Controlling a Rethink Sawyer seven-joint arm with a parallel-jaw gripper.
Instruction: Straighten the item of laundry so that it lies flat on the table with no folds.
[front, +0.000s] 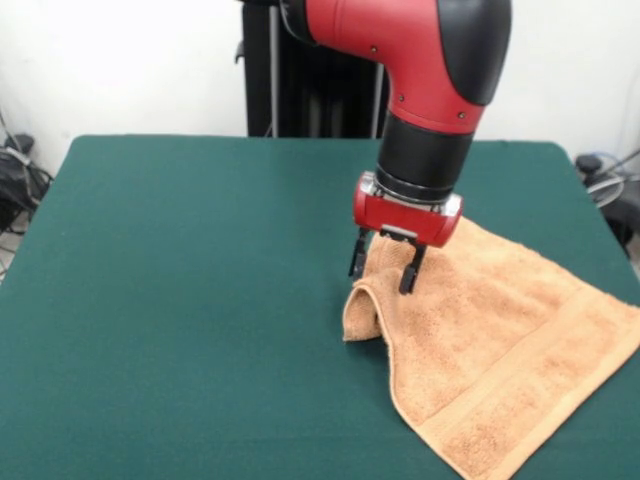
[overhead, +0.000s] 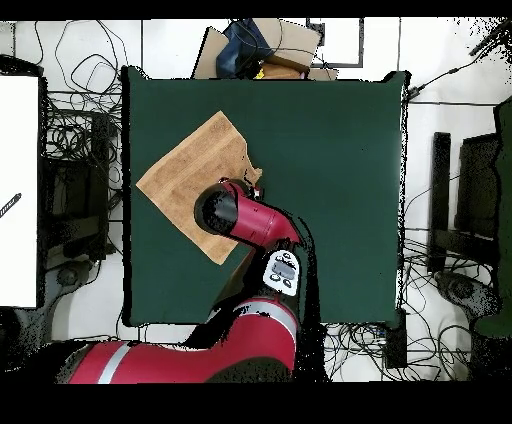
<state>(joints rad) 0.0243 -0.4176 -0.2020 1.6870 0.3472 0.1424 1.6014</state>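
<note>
- One towel (front: 500, 350): orange-tan terry, looped nap, roughly square, with a smoother woven band near its edges.
- It lies on the desk (front: 190, 290), a dark green felt-like top; in the front view it sits toward the right and near edge.
- Its left corner is humped into a raised fold; the rest lies mostly flat.
- One claw (front: 385, 265): two black fingers spread apart, straddling the top of that hump, gripping nothing.
- Front view shows fold and fingers; overhead the red arm (overhead: 250, 220) hides the claw but shows the towel (overhead: 190, 170) as a diamond.
</note>
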